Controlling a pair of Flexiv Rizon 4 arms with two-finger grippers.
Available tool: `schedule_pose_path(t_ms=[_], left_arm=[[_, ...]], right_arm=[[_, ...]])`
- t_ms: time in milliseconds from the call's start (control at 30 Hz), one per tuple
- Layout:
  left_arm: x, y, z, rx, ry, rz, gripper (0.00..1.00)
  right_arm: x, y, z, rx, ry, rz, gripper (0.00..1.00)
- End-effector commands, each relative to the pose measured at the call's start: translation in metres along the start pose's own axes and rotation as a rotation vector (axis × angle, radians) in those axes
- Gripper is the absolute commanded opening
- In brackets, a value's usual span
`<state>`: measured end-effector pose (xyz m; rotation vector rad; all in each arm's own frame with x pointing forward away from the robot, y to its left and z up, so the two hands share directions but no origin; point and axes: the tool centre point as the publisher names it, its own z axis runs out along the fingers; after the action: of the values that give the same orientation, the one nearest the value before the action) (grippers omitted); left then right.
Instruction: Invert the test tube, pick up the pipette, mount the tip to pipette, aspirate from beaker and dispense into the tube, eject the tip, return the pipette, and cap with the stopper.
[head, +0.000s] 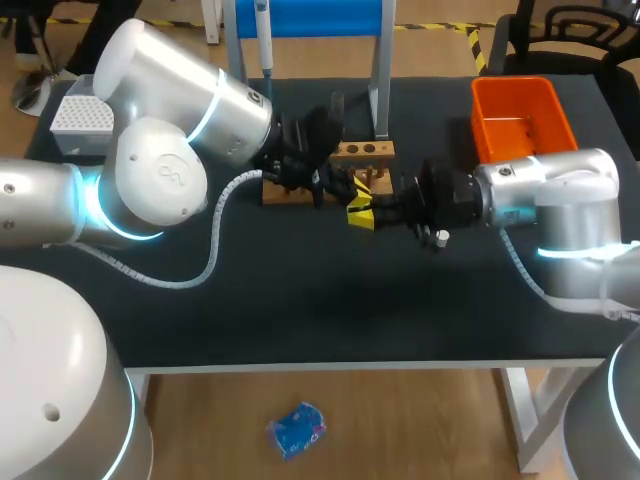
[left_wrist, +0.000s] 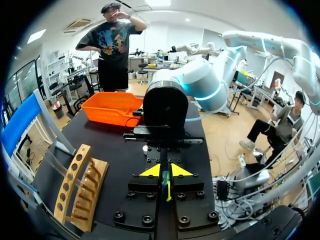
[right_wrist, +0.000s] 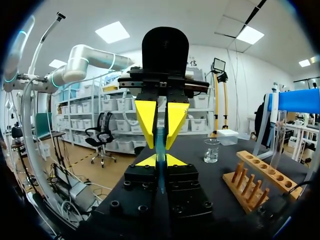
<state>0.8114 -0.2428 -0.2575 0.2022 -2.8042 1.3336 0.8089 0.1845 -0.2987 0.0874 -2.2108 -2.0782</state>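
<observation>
1. The left gripper (left_wrist: 165, 171) and right gripper (right_wrist: 160, 161) meet nose to nose, yellow tips almost touching.
2. A slim teal-tinted tube (right_wrist: 160, 150) sits exactly where they meet. I take it for the task's test tube.
3. Left gripper: fingers drawn in on the tube from both sides. Right gripper: the same, pinching it just short of the left's tips. Which one carries the weight I cannot tell.
4. Key relation: the tube is dead centre between both finger pairs, with no offset to either side. Its long axis runs in line with the slot between the fingers in both wrist views. Whether it stands upright or lies along the fingers I cannot tell.
5. Neither arm is nearer, since both are on it. Judgement: this is a handover for the inversion, and one gripper must release cleanly. If both let go or both pull, the tube could drop.
6. The light wooden rack with holes and pegs (right_wrist: 265, 169) lies ahead of the right gripper and off to one side, and just beside the left gripper.
7. The clear glass beaker (right_wrist: 211, 150) stands further ahead of the right gripper.
</observation>
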Motion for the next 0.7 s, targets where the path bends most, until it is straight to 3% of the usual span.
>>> schedule_pose_path(t_ms=[33, 400, 700], left_arm=[[0.003, -0.003, -0.002, -0.013, -0.019, 0.002, 1.0], [-0.009, -0.018, -0.038, -0.044, -0.159, 0.054, 1.0], [-0.042, -0.017, -0.061, -0.079, -0.236, 0.041, 1.0]], right_arm=[[-0.004, 0.001, 0.0, 0.004, 0.003, 0.003, 0.0], [0.009, -0.009, -0.011, -0.009, -0.005, 0.021, 0.0], [0.036, -0.012, -0.042, -0.025, -0.034, 0.014, 0.0]])
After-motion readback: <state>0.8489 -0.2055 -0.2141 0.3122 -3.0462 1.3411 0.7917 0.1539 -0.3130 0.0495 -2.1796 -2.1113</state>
